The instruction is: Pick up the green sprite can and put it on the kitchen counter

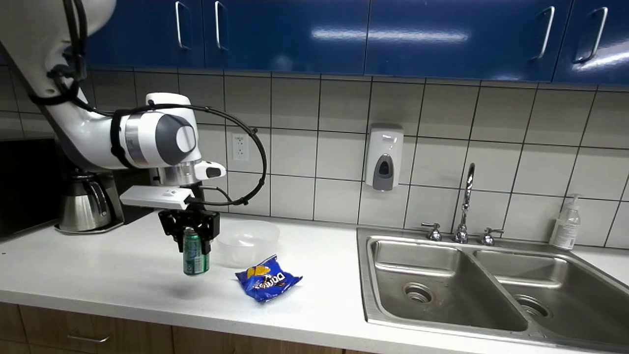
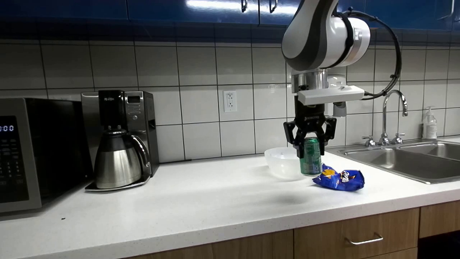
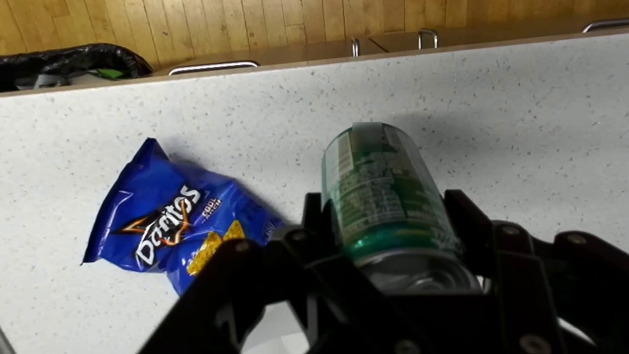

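Black linkages of the gripper (image 3: 385,211) loom nearest the wrist camera, its fingers (image 3: 469,231) clasped on the upper half of the green can (image 2: 311,163), one to each side, the silvery top tucked up towards the palm and the base hanging free below the tips. Both exterior views show the can held above the kitchen counter (image 2: 201,205), not touching it, close to upright, with a soft shadow (image 2: 287,198) on the surface below. What seems left is the setting down. Lower slowly and straight, keeping the base level so that the whole bottom edge lands together. Mind the blue Doritos packet (image 3: 182,221), lying on the counter near the can, and the pale bowl (image 2: 282,167) set back behind: a base landing on crumpled foil would likely rock. Let the counter take the weight before easing the fingers apart, then rise straight up so the pads don't drag the can over
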Tool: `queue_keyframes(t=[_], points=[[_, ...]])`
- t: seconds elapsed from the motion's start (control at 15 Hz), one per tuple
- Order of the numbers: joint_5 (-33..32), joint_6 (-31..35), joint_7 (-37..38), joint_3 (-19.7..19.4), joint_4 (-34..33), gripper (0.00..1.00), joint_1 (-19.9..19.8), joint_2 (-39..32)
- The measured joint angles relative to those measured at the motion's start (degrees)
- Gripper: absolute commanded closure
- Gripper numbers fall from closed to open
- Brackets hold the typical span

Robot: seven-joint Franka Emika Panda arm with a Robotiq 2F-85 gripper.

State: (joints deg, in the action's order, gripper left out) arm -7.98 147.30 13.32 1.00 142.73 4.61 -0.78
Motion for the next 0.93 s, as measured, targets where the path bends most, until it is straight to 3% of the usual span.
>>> queue_keyframes(t=[0.93], points=[[-9.7, 13.8, 9.4, -3.7, 1.1, 0.62, 0.7, -9.9]])
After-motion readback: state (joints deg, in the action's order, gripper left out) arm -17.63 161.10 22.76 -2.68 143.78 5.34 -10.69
